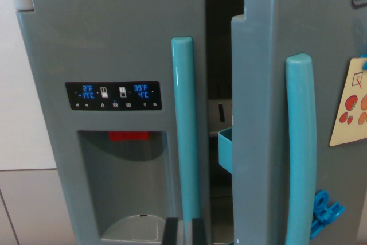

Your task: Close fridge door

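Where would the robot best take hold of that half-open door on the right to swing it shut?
Probably the door's tall teal handle. It is a raised upright bar standing proud of the open door, so fingers could close across it from the front, around its middle. Simply pushing the flat door face would likely work too. The gripper barely shows at the bottom edge.

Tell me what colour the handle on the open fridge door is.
Teal, a blue-green; the open door's handle shows clearly in the wrist view.
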